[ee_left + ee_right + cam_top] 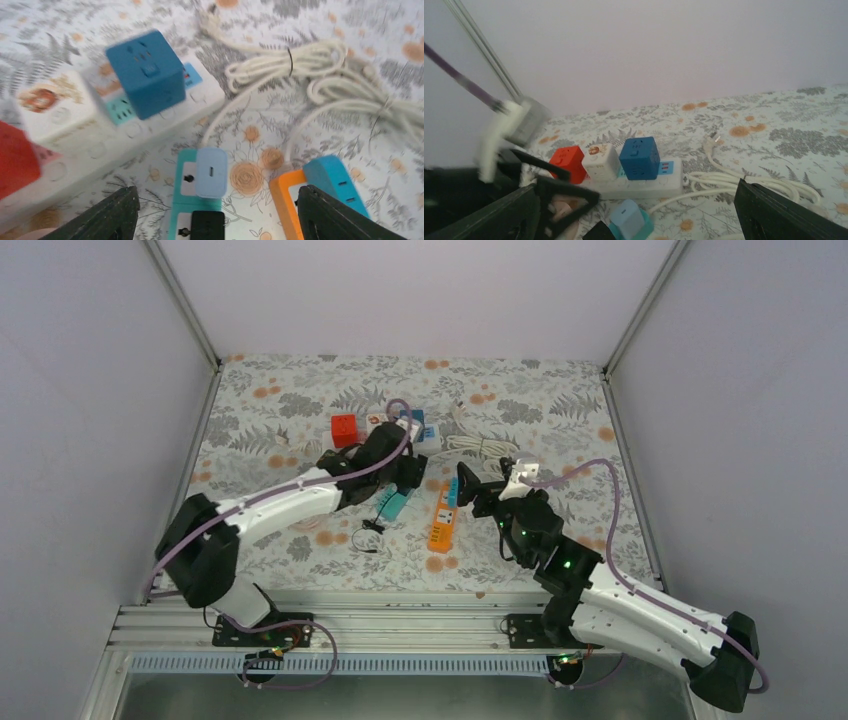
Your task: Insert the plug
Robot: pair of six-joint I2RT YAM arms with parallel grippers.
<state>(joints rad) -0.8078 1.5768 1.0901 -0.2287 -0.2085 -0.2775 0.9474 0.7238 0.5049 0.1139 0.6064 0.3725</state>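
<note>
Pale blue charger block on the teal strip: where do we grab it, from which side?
Best bet: grip the pale blue charger block by its two long side faces, coming straight down. It stands upright out of the teal strip, with the black plug close beside it along the strip, so close across the strip's width. The open left pincer lines up that way.

Soft, even light, faint shadows; motion blur smears the red and white cubes in the left wrist view.
</note>
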